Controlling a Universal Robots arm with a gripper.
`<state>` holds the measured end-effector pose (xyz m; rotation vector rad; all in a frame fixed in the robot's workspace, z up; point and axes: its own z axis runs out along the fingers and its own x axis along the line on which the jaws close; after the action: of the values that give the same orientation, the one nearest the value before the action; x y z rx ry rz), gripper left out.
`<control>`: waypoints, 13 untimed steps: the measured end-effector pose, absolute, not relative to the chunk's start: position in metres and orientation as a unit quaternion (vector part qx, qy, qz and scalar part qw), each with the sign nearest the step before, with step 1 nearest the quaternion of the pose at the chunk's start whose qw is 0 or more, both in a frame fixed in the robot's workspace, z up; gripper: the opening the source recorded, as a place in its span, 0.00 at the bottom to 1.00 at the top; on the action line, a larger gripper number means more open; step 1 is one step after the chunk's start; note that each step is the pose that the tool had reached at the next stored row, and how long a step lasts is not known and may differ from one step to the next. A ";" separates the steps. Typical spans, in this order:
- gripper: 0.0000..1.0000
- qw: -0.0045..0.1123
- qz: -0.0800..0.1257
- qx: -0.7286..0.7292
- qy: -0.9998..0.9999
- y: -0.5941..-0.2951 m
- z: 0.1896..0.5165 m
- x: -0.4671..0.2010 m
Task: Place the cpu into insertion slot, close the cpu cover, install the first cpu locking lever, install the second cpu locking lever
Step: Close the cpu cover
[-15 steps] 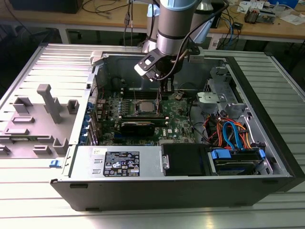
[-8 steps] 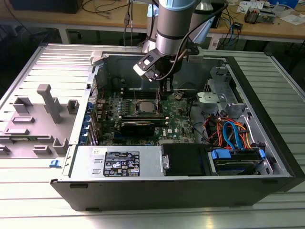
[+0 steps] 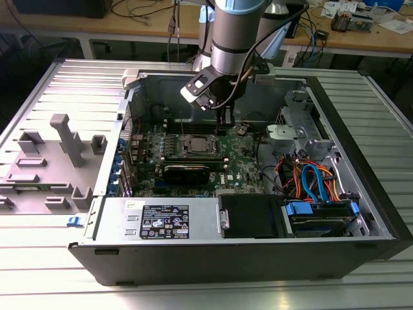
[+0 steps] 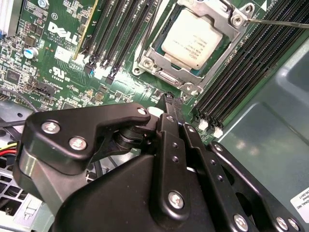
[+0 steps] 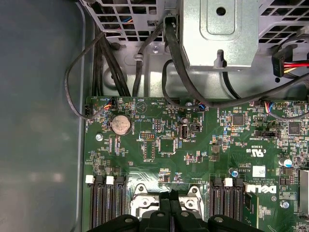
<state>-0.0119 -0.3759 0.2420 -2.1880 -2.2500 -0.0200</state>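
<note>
The cpu (image 4: 189,39) sat in the insertion slot (image 3: 195,143), with the cpu cover (image 4: 164,65) flat around it. The gripper (image 4: 170,100) hovered just beside the socket, fingers pinched together, holding nothing. Lever stage, I'd judge: a thin locking lever (image 4: 282,22) jutted free, and catching it called for careful tip placement.

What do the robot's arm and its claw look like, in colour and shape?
The arm is a thick silver-grey cylinder with a light blue band above; a black cable runs down beside it. The claw is matte black: flat linkage bars joined by silver screws, narrowing to two slim fingers.
</note>
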 end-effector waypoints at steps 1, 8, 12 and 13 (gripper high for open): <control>0.11 0.002 -0.006 -0.697 -0.717 -0.376 0.242 -0.012; 0.11 0.002 -0.006 -0.697 -0.717 -0.376 0.242 -0.018; 0.11 0.002 -0.006 -0.697 -0.717 -0.376 0.241 -0.032; 0.11 0.002 -0.006 -0.697 -0.717 -0.376 0.241 -0.032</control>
<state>-0.0320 -0.3759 0.2412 -2.1880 -2.2501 -0.0200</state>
